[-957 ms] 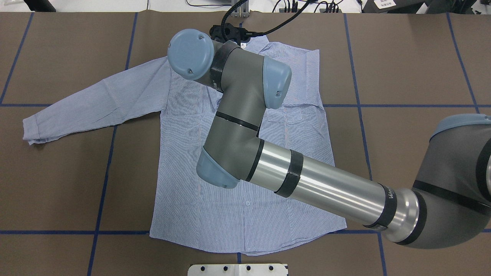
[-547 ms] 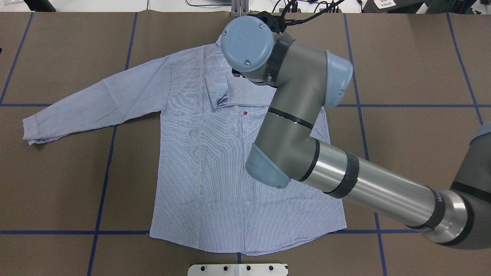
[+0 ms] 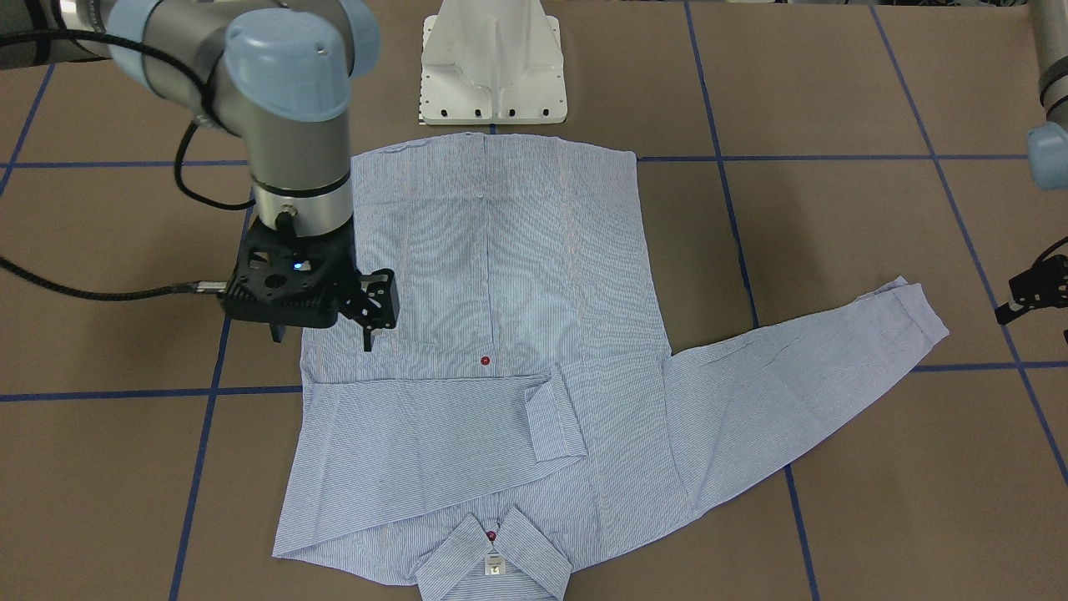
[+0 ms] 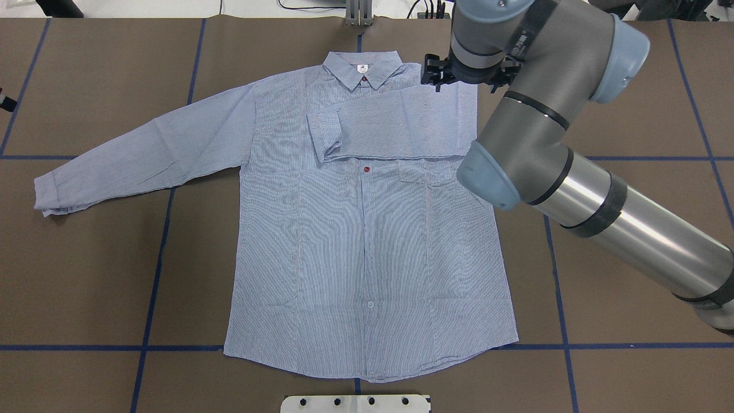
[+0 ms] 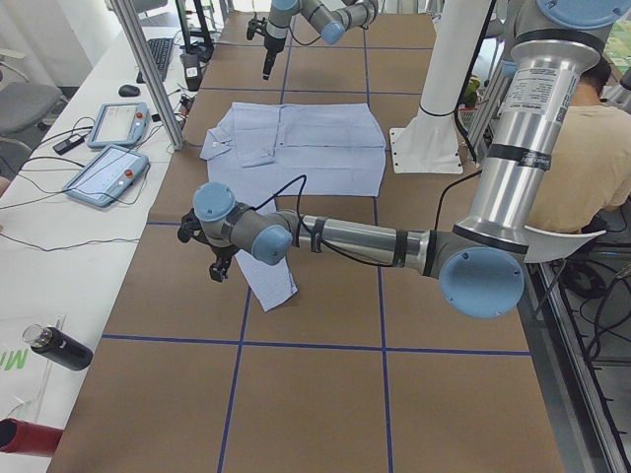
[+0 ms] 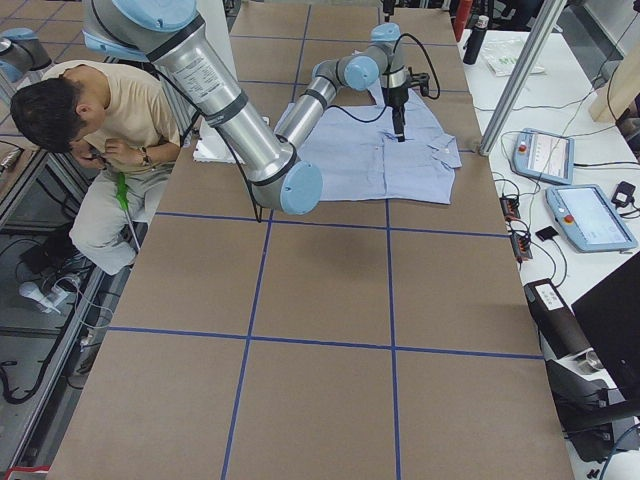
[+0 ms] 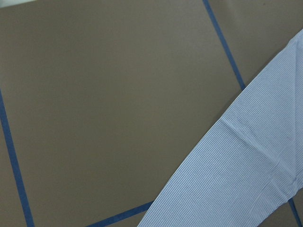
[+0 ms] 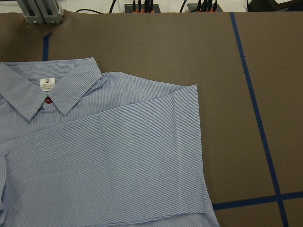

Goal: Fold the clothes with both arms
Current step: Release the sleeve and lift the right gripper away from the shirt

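Two arms, one shirt (image 4: 367,246), and we start at the far left of the overhead view. What's out there?

Left gripper (image 5: 214,266), hanging over the bare brown table (image 4: 86,275), just beside the cuff (image 4: 45,199) of the outstretched sleeve (image 4: 155,146) and not touching it. Fingers apart or together? Apart. It shows small and from the side, and its own wrist camera catches only cloth and blue tape lines.

And the sleeve itself?

Flat on the table, running out from the shoulder and slanting toward the robot's side at the cuff end.

On to the middle, then.

The body lies front-up and smooth, with the hem (image 4: 367,373) nearest the white pedestal base (image 4: 355,403). The collar (image 4: 344,64) is at the far edge, with a little white neck tag (image 4: 362,68) showing inside it. There's a red button (image 4: 366,168) on the placket.

Now the other sleeve!

The folded sleeve (image 4: 401,123) lies straight across the chest below the collar, and its cuff (image 4: 324,135) ends left of the placket. Its lower edge sits just above the red button and the chest pocket (image 4: 424,179).

And over on the right?

Right gripper (image 3: 321,338), hanging above the shirt's folded shoulder near the outer edge, clear of the cloth. Its fingers are spread with nothing between them. Its wrist camera looks down on the collar and the folded sleeve. The right arm (image 4: 631,229) reaches in behind it from the right edge, over the corner of the shirt.
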